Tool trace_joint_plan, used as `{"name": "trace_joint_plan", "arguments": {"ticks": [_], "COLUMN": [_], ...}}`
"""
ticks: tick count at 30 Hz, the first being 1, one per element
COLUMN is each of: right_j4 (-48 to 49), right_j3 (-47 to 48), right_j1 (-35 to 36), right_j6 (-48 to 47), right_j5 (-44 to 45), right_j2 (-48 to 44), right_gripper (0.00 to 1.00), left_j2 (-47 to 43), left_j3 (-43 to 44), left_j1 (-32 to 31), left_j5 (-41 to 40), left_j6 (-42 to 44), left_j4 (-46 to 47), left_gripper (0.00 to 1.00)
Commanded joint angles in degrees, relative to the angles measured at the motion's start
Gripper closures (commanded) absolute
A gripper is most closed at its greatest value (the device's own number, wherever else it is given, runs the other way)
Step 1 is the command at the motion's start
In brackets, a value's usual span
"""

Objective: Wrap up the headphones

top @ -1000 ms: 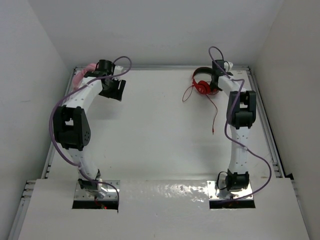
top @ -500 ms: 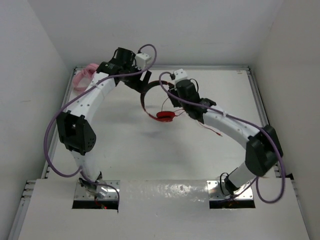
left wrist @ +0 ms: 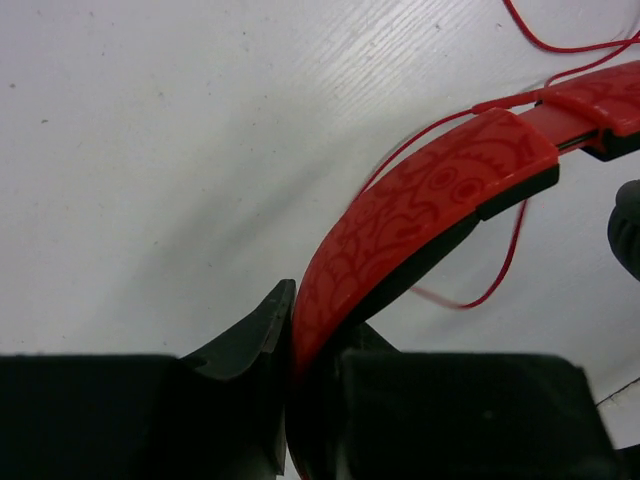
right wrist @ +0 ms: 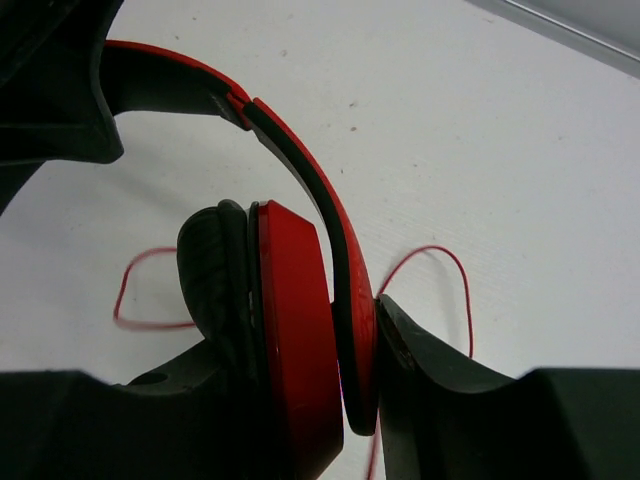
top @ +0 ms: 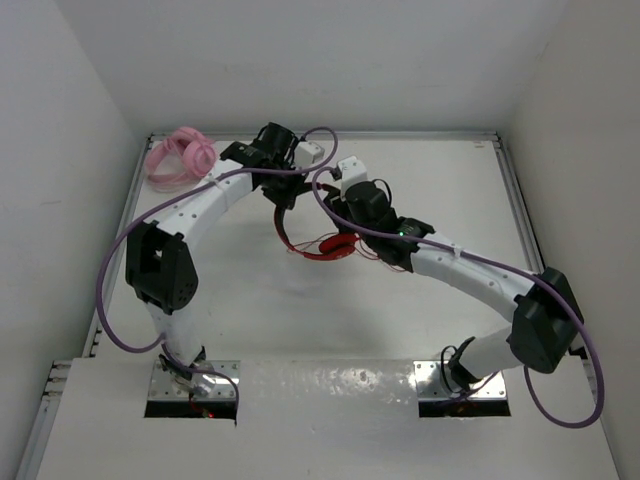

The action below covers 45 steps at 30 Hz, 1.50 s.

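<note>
Currently both clamped on the headphones [top: 330, 246] over mid table [top: 440, 180]: left gripper [left wrist: 312, 322] on headband [left wrist: 420, 200], right gripper [right wrist: 300, 340] across ear cup [right wrist: 290, 270]. Open surface all round, edge rails [top: 511, 190] well off; pink headphones [top: 178, 156] in far-left corner.

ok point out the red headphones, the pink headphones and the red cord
red headphones [left wrist: 420, 195]: left wrist view, on the patterned headband
pink headphones [top: 180, 157]: top external view, on the middle of the pink bands
red cord [right wrist: 432, 248]: right wrist view, top of its loop

Red patterned headphones [top: 335, 246], black-lined, aloft.
</note>
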Motion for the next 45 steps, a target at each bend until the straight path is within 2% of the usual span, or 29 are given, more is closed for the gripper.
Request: {"name": "trace_joint_plan", "arguments": {"ticks": [1,6,7,9,10,11,13,17,20,22,24,26,27,28,29,30,31,35,38,40,42,43,44,45], "right_j4": [1.92,-2.49,-2.67,-2.67,-2.49,-2.41,-2.32,-2.49,-2.23,-2.32,-2.23,-2.23,-2.58,-2.84,-3.28,-4.94,-6.17,-9.87,-10.05,-10.23,-8.04,-6.29,-1.23,2.04], "right_j3": [2.98,6.06,6.24,6.5,6.5,6.76,7.12,8.08,8.52,8.87,9.05,9.05,9.31,9.58,10.45,12.28,12.3,16.79,14.43,8.74,3.37,0.55,-5.39,-8.41], "right_j1": [-0.17,-0.17,-0.17,-0.17,-0.17,-0.17,-0.17,-0.26,-0.26,-0.17,-0.17,-0.26,-0.35,-0.61,-1.74,-3.15,-3.16,-8.16,-10.98,-11.86,-13.6,-14.23,-14.58,-14.76], "right_j6": [-0.16,-1.75,-1.48,-0.96,-0.43,-0.17,0.62,1.51,1.33,1.24,1.5,1.59,1.42,0.46,0.02,-0.42,-0.86,-4.02,-7.18,-10.96,-12.03,-12.03,-12.29,-12.29], "right_j5": [4.55,5.79,5.7,5.61,5.61,5.87,6.49,6.84,5.88,4.92,4.12,2.55,1.32,-0.61,-6.37,-10.17,-10.21,-17.4,-24.34,-31.46,-34.97,-36.12,-36.57,-35.01], "right_j2": [-3.49,-1.73,-1.55,-1.11,-0.94,-0.76,-0.5,0.03,0.3,0.56,0.56,0.56,0.39,0.38,0.47,0.12,-0.31,-6.02,-12.5,-17.08,-19.21,-19.74,-20.09,-19.92], "right_gripper": [1.0,1.0,1.0,1.0,1.0,1.0,1.0,1.0,1.0,1.0,1.0,1.0,1.0,0.93,0.37,0.11,0.01,0.01,0.01,0.15,0.4,0.56,0.53,0.41], "left_j2": [-3.15,-2.8,-2.71,-2.8,-2.97,-2.97,-3.24,-3.33,-3.33,-3.33,-3.15,-2.97,-2.8,-2.63,-2.71,-2.62,-2.54,-2.27,-2.1,-1.92,-2.53,-2.97,-3.67,-3.85], "left_j3": [2.69,6.91,7.44,7.45,7.1,6.75,6.13,5.95,6.04,5.6,4.2,3.32,2.62,2.44,2.18,2.35,2.44,3.84,7.17,9.2,12.1,12.89,14.38,15.26], "left_j1": [1.7,1.7,1.7,1.7,1.7,1.7,1.7,1.7,1.7,1.7,1.7,1.7,1.7,1.79,1.96,2.4,2.66,5.38,8.46,11.01,13.56,14.17,15.31,15.67], "left_j5": [-1.98,0.22,0.92,2.33,2.68,2.86,2.34,-1.96,-2.15,-1.71,-1.01,-0.48,-0.22,-0.04,0.05,-0.99,-1.01,-1.98,3.02,7.68,11.63,12.61,13.23,13.49], "left_j6": [-2.21,-2.13,-1.78,-1.6,-1.6,-1.77,-1.69,-1.25,-0.98,-1.07,-1.07,-1.42,-1.51,-1.6,-2.38,-3.35,-3.36,-4.67,-5.81,-7.48,-9.32,-10.03,-10.82,-11.78], "left_j4": [0.44,-0.44,-0.53,-0.79,-0.79,-0.88,-0.97,-1.15,-1.06,-0.53,0.26,1.05,1.14,1.31,1.31,1.4,1.4,1.31,0.79,0.61,0.79,0.96,0.96,0.79], "left_gripper": [1.0,1.0,0.98,0.75,0.59,0.53,0.49,0.51,0.52,0.61,0.64,0.83,1.0,1.0,1.0,1.0,1.0,1.0,1.0,1.0,1.0,1.0,1.0,1.0]}}
